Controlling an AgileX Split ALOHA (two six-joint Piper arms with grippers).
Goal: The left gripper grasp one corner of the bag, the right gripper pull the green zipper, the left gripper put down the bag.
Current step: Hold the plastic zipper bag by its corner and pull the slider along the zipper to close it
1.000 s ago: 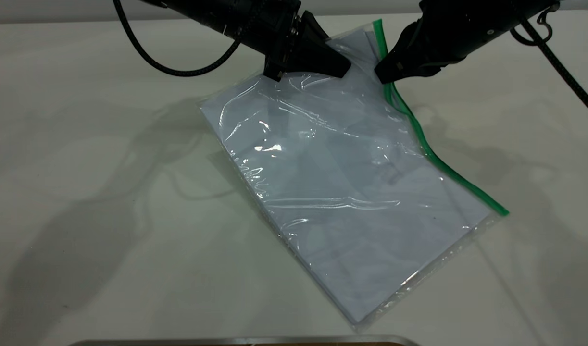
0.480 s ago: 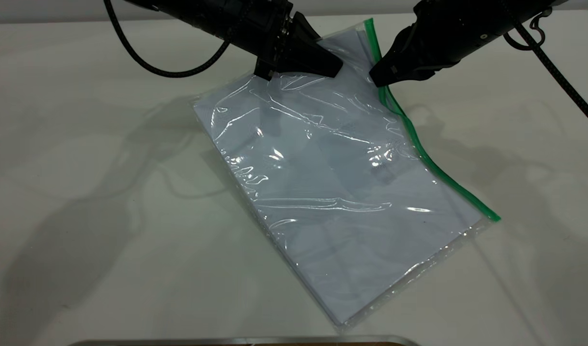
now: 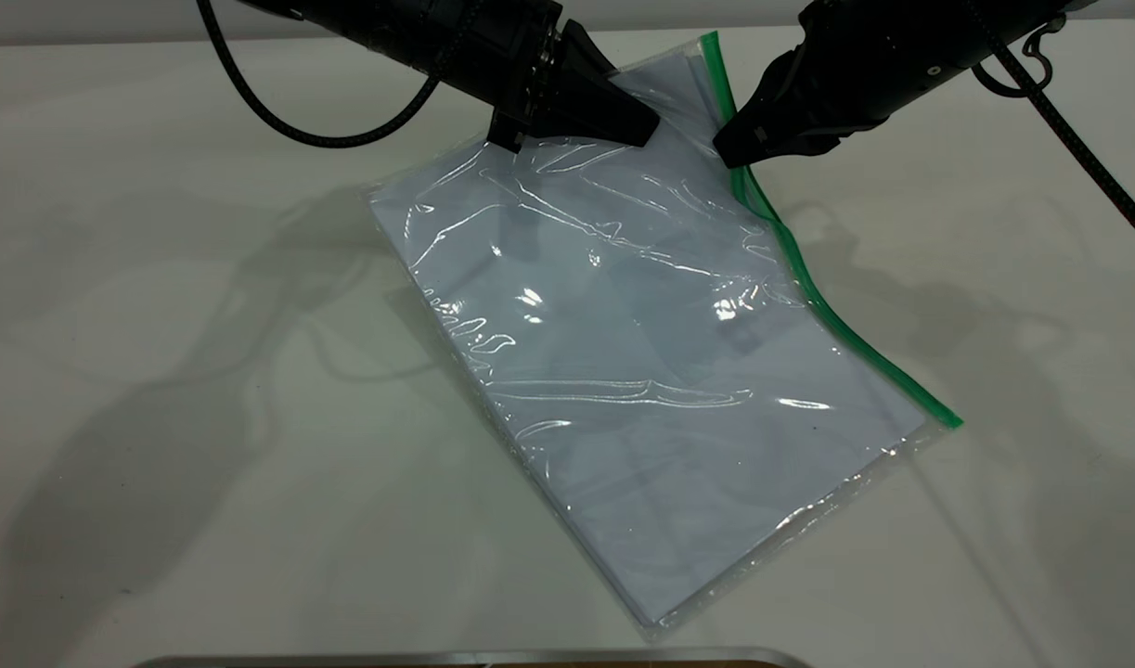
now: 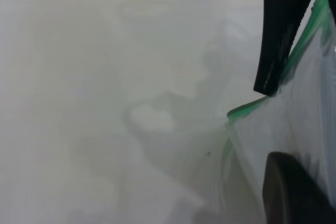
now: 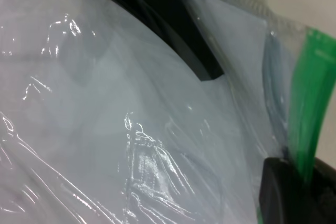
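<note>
The bag (image 3: 641, 371) is a clear pouch with white sheets. It lies slanted on the white table with its far end lifted. The green zipper (image 3: 836, 320) runs along its right long edge. My left gripper (image 3: 643, 132) is shut on the bag's far corner, left of the zipper. In the left wrist view the bag (image 4: 310, 129) sits between my jaws. My right gripper (image 3: 729, 153) is shut on the green zipper near the far end. In the right wrist view the green strip (image 5: 312, 93) runs down into my jaws (image 5: 296, 182). The slider tab is hidden.
A metal edge (image 3: 474, 658) runs along the table's near side. The left arm's black cable (image 3: 344, 139) loops over the table at the far left. The right arm's cable (image 3: 1087, 148) hangs at the far right. The left gripper (image 5: 173, 19) shows in the right wrist view.
Both grippers and the bag's lifted far end have moved a little to the left. The bag's near corner has slid left too. In the last half second almost nothing has moved.
</note>
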